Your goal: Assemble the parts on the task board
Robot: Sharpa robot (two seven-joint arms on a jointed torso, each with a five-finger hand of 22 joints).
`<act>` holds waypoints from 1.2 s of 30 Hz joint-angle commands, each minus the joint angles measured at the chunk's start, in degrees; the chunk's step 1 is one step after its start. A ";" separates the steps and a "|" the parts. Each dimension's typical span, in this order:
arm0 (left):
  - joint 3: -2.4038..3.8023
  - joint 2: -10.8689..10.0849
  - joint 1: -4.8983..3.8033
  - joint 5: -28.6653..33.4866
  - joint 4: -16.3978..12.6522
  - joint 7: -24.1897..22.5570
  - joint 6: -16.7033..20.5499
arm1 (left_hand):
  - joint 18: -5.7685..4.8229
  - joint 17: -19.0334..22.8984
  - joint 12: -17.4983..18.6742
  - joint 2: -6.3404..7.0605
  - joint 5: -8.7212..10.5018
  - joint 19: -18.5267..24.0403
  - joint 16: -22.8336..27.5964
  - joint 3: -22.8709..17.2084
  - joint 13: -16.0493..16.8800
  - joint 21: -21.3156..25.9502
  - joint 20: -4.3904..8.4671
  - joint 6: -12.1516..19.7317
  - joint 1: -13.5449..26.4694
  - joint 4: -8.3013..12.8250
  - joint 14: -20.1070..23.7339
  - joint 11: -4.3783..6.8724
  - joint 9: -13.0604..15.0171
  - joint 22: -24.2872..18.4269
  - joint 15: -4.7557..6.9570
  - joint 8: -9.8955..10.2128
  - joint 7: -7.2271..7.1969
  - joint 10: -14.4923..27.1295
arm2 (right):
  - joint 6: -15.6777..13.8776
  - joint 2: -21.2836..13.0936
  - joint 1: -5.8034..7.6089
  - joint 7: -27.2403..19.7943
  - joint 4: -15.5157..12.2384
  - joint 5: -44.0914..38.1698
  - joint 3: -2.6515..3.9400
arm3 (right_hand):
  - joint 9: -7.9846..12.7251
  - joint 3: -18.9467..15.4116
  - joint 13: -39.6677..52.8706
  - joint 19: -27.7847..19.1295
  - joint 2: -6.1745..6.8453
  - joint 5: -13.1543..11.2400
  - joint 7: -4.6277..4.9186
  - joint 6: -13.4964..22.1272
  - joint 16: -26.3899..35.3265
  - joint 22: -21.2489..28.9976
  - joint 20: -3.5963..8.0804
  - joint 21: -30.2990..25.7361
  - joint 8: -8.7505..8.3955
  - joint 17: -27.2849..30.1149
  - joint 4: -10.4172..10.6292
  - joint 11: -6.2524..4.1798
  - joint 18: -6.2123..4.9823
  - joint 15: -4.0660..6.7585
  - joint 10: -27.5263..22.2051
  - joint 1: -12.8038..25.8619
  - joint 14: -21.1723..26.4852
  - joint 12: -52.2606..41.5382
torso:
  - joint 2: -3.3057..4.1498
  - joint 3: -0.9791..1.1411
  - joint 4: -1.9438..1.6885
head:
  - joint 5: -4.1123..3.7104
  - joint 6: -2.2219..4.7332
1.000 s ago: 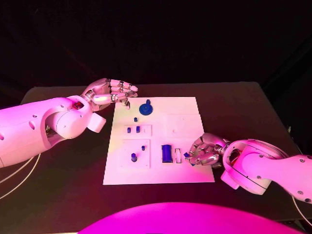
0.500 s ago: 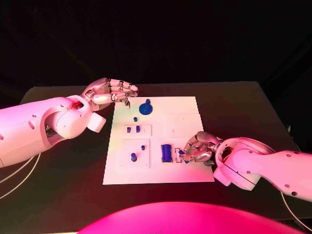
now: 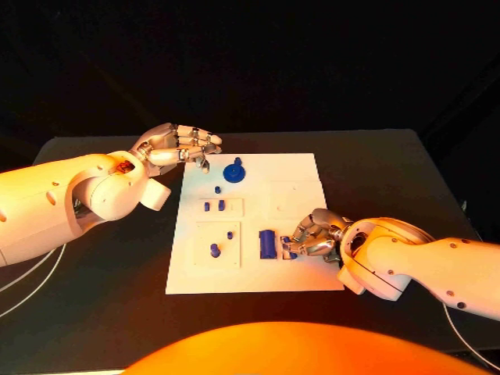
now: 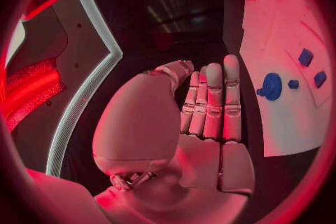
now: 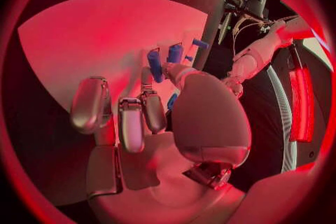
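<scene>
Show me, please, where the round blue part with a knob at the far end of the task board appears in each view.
Head view: round blue part near the task board's far edge, beside the left robot hand.
Left wrist view: the part stands on the board, beyond this robot hand's fingertips.
Right wrist view: I cannot make it out.
Shared landmark: the white task board.

The white task board (image 3: 301, 168) lay flat mid-table, carrying blue parts: a round knobbed piece (image 3: 235, 173) and an upright block (image 3: 267, 244)
</scene>
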State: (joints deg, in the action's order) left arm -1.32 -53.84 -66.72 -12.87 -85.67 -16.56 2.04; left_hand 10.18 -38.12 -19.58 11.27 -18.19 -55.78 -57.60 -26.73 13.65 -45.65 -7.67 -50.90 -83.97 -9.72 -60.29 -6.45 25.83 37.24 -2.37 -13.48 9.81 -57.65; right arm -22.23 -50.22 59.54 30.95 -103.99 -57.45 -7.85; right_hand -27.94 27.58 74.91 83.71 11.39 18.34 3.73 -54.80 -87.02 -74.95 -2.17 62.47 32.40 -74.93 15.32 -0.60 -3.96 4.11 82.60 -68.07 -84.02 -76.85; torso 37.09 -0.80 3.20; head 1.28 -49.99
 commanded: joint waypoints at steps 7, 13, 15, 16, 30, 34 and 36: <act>0.01 -0.08 -0.02 0.33 -0.20 -0.19 -1.29 | 0.32 0.09 0.32 -0.50 -0.31 -0.02 0.24 -0.34 -0.09 0.16 -0.01 0.04 0.19 0.05 0.36 -0.20 -0.06 -0.01 -0.09 0.25 0.46 -0.02 | 2.26 0.40 0.02 0.51 1.07 -1.21 0.01 | -0.14 -1.23 5.06 0.71 0.10 0.98 0.05 0.07 -0.22 -9.29 0.04 -0.23 -0.15 -10.53 0.79 0.13 -0.33 -0.04 0.56 1.81 -4.97 -0.25 | 0.01 -0.03 -0.04 | 0.06 -0.01; 0.01 -0.08 -0.02 0.31 -0.19 -0.17 -1.30 | 0.32 0.09 0.32 -0.50 -0.31 -0.02 0.24 -0.34 -0.09 0.16 -0.01 0.04 0.19 0.05 0.36 -0.20 -0.06 -0.01 -0.09 0.25 0.46 -0.02 | 2.60 0.82 0.08 0.54 1.53 -1.56 0.01 | -0.16 -1.34 4.92 0.68 0.09 1.01 0.04 0.03 -0.16 -9.26 0.04 -0.38 -0.13 -10.44 0.83 0.13 -0.35 -0.04 0.47 1.91 -4.95 -0.08 | 0.01 0.02 0.02 | 0.08 -0.01; 0.01 -0.06 -0.02 0.30 -0.18 -0.17 -1.33 | 0.32 0.09 0.32 -0.50 -0.31 -0.02 0.24 -0.34 -0.09 0.16 -0.01 0.04 0.19 0.05 0.36 -0.20 -0.06 -0.01 -0.09 0.25 0.46 -0.02 | 2.67 1.03 0.08 0.54 1.65 -1.61 0.01 | -0.17 -1.43 4.93 0.67 0.12 0.98 0.04 0.03 -0.15 -9.25 0.04 -0.43 -0.11 -10.42 0.85 0.13 -0.36 -0.04 0.47 1.97 -4.95 -0.08 | 0.01 0.01 0.01 | 0.07 -0.01; 0.01 -0.03 -0.02 0.30 -0.14 -0.16 -1.34 | 0.32 0.09 0.32 -0.50 -0.31 -0.02 0.24 -0.34 -0.09 0.16 -0.01 0.04 0.19 0.05 0.36 -0.20 -0.06 -0.01 -0.09 0.25 0.46 -0.02 | 2.70 1.20 0.09 0.53 1.74 -1.64 0.01 | -0.17 -1.52 4.89 0.66 0.14 0.94 0.04 0.02 -0.15 -9.24 0.04 -0.50 -0.11 -10.42 0.87 0.13 -0.37 -0.04 0.44 2.02 -4.95 -0.03 | -0.01 0.02 0.00 | 0.11 -0.01; 0.01 0.04 -0.02 0.12 -0.10 -0.10 -1.44 | 0.31 0.10 0.37 -0.60 -0.31 0.02 0.26 -0.36 -0.11 0.20 -0.05 0.08 0.36 -0.09 0.40 -0.23 -0.08 -0.02 -0.14 0.27 0.48 0.04 | 2.64 1.47 0.08 -0.39 1.85 -1.06 0.01 | -0.19 -4.71 4.87 0.63 0.99 -1.05 0.16 0.07 -0.11 -9.22 -0.05 -0.66 -0.20 -10.40 1.28 0.25 -0.37 -0.14 0.39 4.55 -4.94 0.05 | -0.04 0.03 -0.03 | 0.17 -0.01; 0.01 0.00 -0.02 0.10 -0.11 -0.08 -1.44 | 0.30 0.10 0.38 -0.58 -0.29 0.03 0.26 -0.33 -0.11 0.22 -0.06 0.09 0.44 -0.14 0.40 -0.25 -0.09 -0.03 -0.15 0.28 0.49 0.05 | 2.94 1.32 0.08 -0.36 1.78 -1.03 0.01 | -0.15 -6.41 4.88 0.64 1.05 -1.94 0.17 0.02 -0.13 -9.22 -0.07 -0.67 -0.29 -10.45 1.30 0.27 -0.38 -0.16 0.40 5.92 -4.95 0.05 | -0.07 0.01 0.00 | 0.14 -0.01; 0.01 -0.01 -0.02 0.10 -0.10 -0.07 -1.43 | 0.30 0.10 0.38 -0.58 -0.29 0.03 0.26 -0.33 -0.11 0.22 -0.06 0.09 0.44 -0.14 0.40 -0.25 -0.09 -0.03 -0.15 0.28 0.49 0.05 | 3.15 1.23 0.08 -0.34 1.63 -1.02 0.00 | -0.15 -6.60 4.90 0.66 1.04 -1.82 0.17 0.00 -0.13 -9.24 -0.07 -0.59 -0.29 -10.45 1.32 0.26 -0.36 -0.16 0.41 6.06 -4.95 0.02 | -0.07 0.00 0.00 | 0.17 -0.01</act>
State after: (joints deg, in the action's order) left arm -1.33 -53.91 -66.73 -12.87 -85.67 -16.33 1.74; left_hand 10.18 -38.08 -19.58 11.04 -18.19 -55.78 -57.60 -26.73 13.61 -45.65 -7.68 -50.90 -83.74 -9.72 -60.29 -6.45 25.80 37.24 -2.37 -13.48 9.81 -57.65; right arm -20.30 -49.02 59.69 31.26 -102.09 -58.45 -7.83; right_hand -27.99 21.08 74.91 83.71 12.37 16.33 3.76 -54.80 -87.01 -74.93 -2.17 61.95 32.38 -74.91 16.63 -0.41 -3.96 4.11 82.80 -62.57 -84.02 -76.85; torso 37.05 -0.77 3.20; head 1.44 -50.00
